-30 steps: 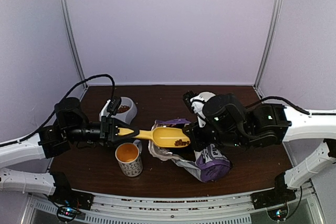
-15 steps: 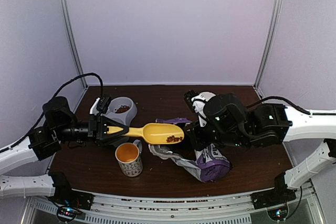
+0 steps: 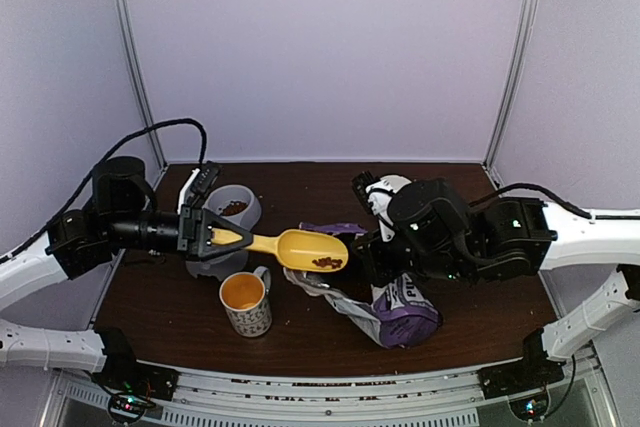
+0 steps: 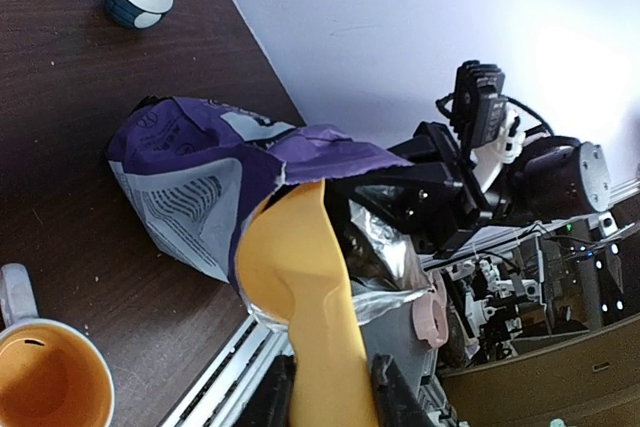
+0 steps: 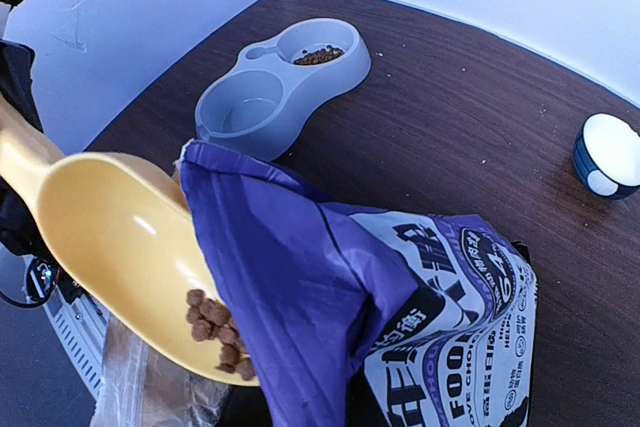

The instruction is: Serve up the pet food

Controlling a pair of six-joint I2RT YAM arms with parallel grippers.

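Closest to my bases stands the patterned mug (image 3: 245, 305), upright and orange inside, on the dark brown table (image 3: 160, 322). Just right of it the purple bag (image 3: 402, 309) lies on its side, its crumpled, silver-lined mouth turned toward the mug. My right gripper (image 4: 410, 179) reaches to that mouth and pinches the upper purple flap, lifting it off the rest of the bag. My own wrist view hides the fingertips behind the flap, and only the other wrist shows the black fingers meeting it. My left gripper (image 3: 222, 237) is clamped on the flat handle of the yellow scoop (image 3: 312, 250), one finger on each side. The scoop hangs level above the table, past the mug, with its bowl end at the bag's mouth, just under the raised flap. The kibble (image 3: 325, 263) is a small cluster of brown pellets lying in the scoop's bowl, toward the tip, right beside the purple edge. Farther back sits the grey double feeder (image 5: 352, 69). One well holds a thin scatter of the same pellets and the other is bare. Beyond the bag, well apart from it, a small bowl (image 5: 612, 147), white inside and blue outside, rests on the table near the pale lilac back wall (image 3: 320, 47).
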